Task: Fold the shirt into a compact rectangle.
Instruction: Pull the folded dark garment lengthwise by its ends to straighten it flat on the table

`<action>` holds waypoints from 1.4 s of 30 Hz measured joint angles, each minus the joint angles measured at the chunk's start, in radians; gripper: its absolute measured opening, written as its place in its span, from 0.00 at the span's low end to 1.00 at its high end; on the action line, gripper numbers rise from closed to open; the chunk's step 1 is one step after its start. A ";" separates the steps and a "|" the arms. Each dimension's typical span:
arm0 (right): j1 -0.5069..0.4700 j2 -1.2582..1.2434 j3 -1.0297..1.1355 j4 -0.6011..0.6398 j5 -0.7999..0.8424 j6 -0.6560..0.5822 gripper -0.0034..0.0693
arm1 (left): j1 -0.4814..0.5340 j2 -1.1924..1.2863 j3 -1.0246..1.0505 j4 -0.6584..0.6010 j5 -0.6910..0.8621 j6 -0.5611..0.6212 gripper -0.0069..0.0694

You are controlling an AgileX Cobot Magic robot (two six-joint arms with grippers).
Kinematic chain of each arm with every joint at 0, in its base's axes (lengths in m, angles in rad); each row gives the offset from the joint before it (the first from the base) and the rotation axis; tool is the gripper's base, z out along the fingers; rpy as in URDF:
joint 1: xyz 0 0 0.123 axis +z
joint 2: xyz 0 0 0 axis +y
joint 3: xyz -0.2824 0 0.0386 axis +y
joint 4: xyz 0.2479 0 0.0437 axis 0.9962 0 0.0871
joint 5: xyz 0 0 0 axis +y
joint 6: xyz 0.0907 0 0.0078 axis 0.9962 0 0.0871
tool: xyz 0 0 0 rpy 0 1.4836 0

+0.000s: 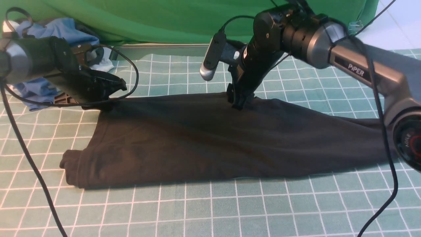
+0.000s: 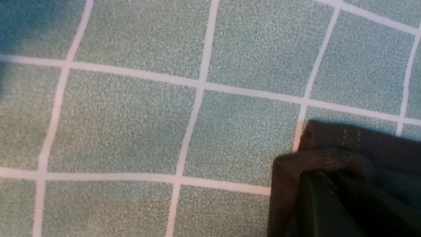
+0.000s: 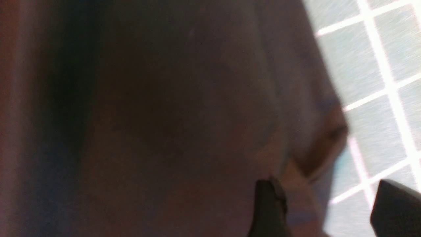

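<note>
**Left claw clamped on shirt corner, right claw open at the far edge**

The left claw (image 1: 108, 93) is closed tight on the far left corner of the shirt (image 1: 210, 141). In the left wrist view, stitched black hem bunches around one dark finger (image 2: 324, 207), and the fabric there sits just over the grid mat (image 2: 131, 131).

The right claw (image 3: 327, 184) stands with its jaws well apart. In its wrist view one finger (image 3: 268, 210) rests against the black cloth while the other is over bare mat, with a curled bit of the shirt's edge between them. That view is blurred, so I cannot tell whether the first finger presses the cloth or only touches it. From the front, this claw points down onto the shirt's far edge, about midway along it.

The shirt lies as a long black band stretched left to right across the mat, its left end rumpled. A blue garment (image 1: 65, 28) is heaped at the far left, behind the left arm.
</note>
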 joint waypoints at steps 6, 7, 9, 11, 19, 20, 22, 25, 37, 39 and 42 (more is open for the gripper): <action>0.000 0.046 0.000 -0.015 0.014 -0.019 0.62 | 0.000 -0.002 0.000 -0.002 0.003 0.000 0.11; 0.000 0.049 0.000 -0.019 0.009 -0.025 0.52 | 0.000 -0.002 0.000 -0.002 0.005 0.000 0.11; 0.000 0.049 0.000 -0.025 0.002 -0.032 0.35 | 0.000 -0.002 0.000 -0.003 0.007 0.000 0.11; 0.000 0.049 0.000 -0.034 -0.013 -0.035 0.18 | 0.000 -0.002 0.000 -0.003 0.007 0.000 0.11; 0.000 0.049 -0.042 -0.117 -0.021 -0.033 0.11 | 0.000 -0.002 0.000 -0.003 0.009 0.000 0.11; 0.000 0.049 -0.055 -0.122 -0.021 -0.033 0.11 | 0.000 -0.002 0.000 -0.003 0.009 0.000 0.11; 0.000 0.049 -0.079 -0.130 -0.022 -0.030 0.11 | 0.000 -0.002 0.000 -0.003 0.009 0.000 0.11; 0.000 0.049 -0.094 -0.136 -0.054 -0.005 0.11 | 0.000 -0.003 0.000 -0.003 0.009 0.000 0.11; -0.012 0.115 -0.100 -0.147 -0.120 0.053 0.41 | 0.000 -0.003 0.000 -0.001 0.002 -0.010 0.14; -0.012 0.110 -0.100 -0.151 -0.121 0.075 0.52 | -0.001 -0.003 0.000 0.001 0.000 -0.012 0.18; -0.012 0.083 -0.100 -0.192 -0.099 0.142 0.64 | -0.001 -0.012 0.001 0.030 -0.001 -0.040 0.29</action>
